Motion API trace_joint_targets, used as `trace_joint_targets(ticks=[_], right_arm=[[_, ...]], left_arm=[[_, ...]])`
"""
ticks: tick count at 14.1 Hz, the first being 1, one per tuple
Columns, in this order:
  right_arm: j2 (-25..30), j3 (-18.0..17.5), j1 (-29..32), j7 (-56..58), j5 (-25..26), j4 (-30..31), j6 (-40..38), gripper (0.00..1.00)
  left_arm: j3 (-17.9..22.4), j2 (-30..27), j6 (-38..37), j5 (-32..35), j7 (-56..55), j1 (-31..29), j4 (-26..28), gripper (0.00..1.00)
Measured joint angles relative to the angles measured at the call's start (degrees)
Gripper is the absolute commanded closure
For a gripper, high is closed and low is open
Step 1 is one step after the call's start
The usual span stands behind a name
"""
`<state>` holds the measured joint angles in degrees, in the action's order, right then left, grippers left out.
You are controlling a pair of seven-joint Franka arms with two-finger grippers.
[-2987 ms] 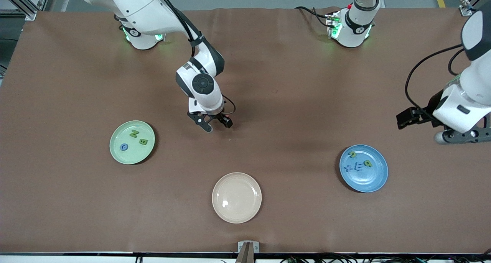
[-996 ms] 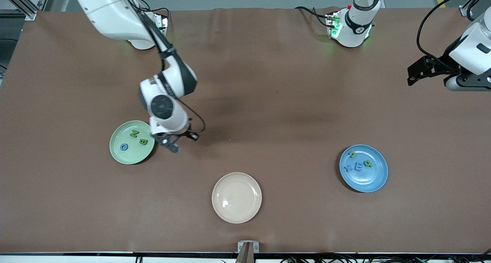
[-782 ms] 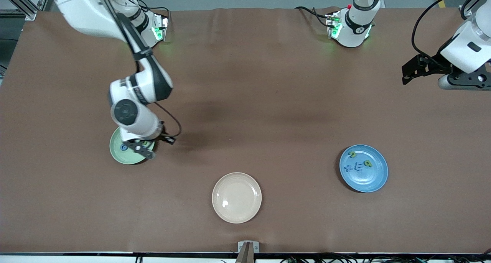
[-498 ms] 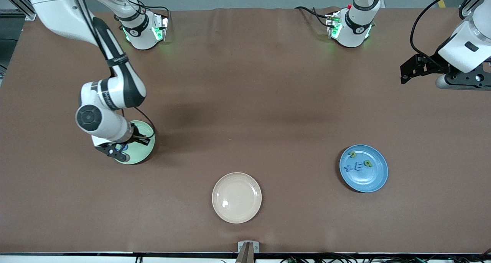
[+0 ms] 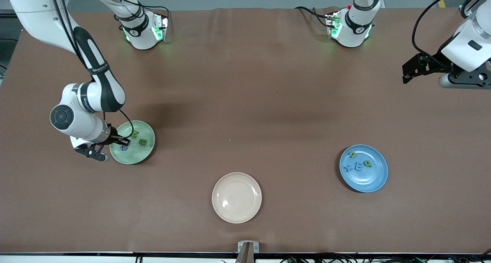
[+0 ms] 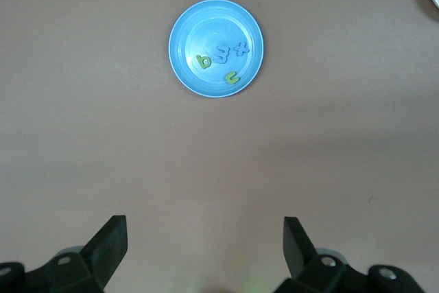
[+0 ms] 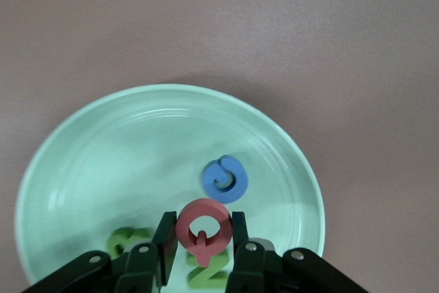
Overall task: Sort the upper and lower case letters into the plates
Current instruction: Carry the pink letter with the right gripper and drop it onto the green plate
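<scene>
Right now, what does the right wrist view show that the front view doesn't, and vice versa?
Only the right wrist view: a red letter Q pinched in the right gripper's fingers over the pale green plate.

Only the front view: the blue plate with four letters, the empty cream plate, and the left gripper waiting open toward the left arm's end of the table.

Both: the pale green plate holding one blue letter and two green letters.

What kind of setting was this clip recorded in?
Most likely a robotics lab bench: two arm bases bolted along a table under a brown cover, aluminium framing at its corner, and cables trailing along the edge, with only plates and toy letters laid out.
</scene>
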<state>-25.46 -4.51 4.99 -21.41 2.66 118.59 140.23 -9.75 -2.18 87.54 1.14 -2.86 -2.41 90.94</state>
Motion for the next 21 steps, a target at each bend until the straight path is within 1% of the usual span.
trace_joint_targets(ticks=[4,12,13,14,15,16,17,21], right_arm=[[-2.3,-0.7,0.0,0.2,0.0,0.0,2.2,0.96],[-2.6,-1.3,-0.3,0.3,0.0,-0.3,2.4,0.92],[-2.7,-1.4,-0.4,0.3,0.0,-0.4,2.4,0.90],[-2.8,-1.5,-0.6,0.3,0.0,-0.4,2.4,0.86],[-3.0,-1.6,-0.8,0.3,0.0,-0.6,2.5,0.67],[-3.1,-1.6,-0.9,0.3,0.0,-0.8,2.5,0.17],[-3.1,-1.6,-1.0,0.3,0.0,-1.0,2.6,0.00],[-3.2,-1.6,-1.0,0.3,0.0,-1.6,2.4,0.00]], left_arm=[[0.0,0.0,0.0,0.0,0.0,0.0,0.1,0.00],[0.2,-0.1,0.0,0.0,0.0,-0.2,0.1,0.00],[0.2,-0.1,0.0,0.0,0.0,-0.3,0.1,0.00],[0.2,-0.1,0.0,0.0,0.0,-0.3,0.1,0.00],[0.2,-0.1,0.0,0.0,0.0,-0.3,0.1,0.00],[0.2,-0.1,0.0,0.0,0.0,-0.3,0.1,0.00],[0.2,-0.1,0.0,0.0,0.0,-0.3,0.1,0.00],[0.2,-0.1,0.0,0.0,0.0,-0.3,0.1,0.00]])
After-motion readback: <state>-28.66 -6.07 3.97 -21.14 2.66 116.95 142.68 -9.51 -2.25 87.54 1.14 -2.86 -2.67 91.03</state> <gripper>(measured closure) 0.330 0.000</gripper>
